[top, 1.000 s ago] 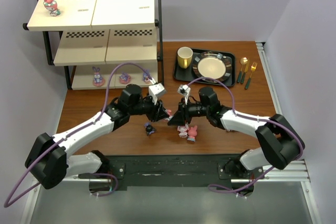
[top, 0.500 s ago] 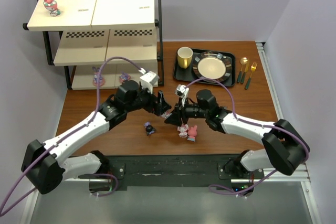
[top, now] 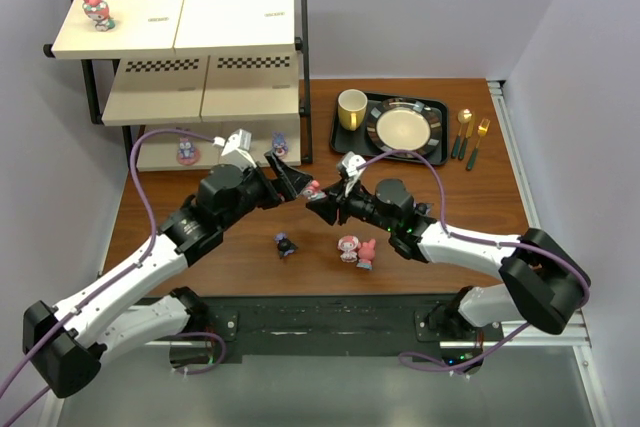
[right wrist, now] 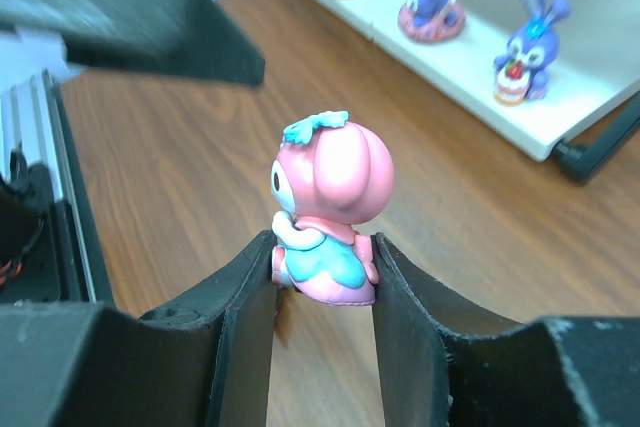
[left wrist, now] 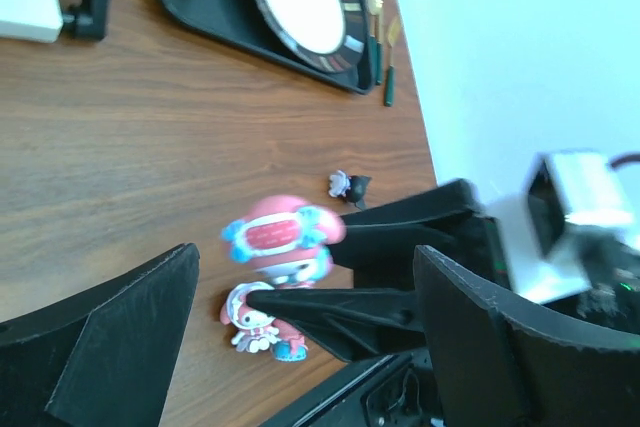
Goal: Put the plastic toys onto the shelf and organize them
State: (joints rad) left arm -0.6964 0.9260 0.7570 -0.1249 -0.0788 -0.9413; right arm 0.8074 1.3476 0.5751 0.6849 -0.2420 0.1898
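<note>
Newly changed: left tool (top: 288, 177) has sprung wide and backed off the pink toy (right wrist: 330, 209); both tools sit nearer the shelf (top: 175, 32) than a second ago.
Left tool: released, apart from the pink toy, near the shelf's right front post.
Right tool (right wrist: 322, 247): grasping the pink toy by its base, off the tabletop (top: 480, 197).
Loose toys: dark toy (top: 286, 243) and pink pair (top: 357, 250) on the tabletop, unmoved.
Shelf: purple bunnies (right wrist: 525, 47) by the bottom board's front edge; lone toy (top: 97, 9) at the top board's left end.
Room: open tabletop right of the tools; tray (top: 345, 137) just right of the shelf.
</note>
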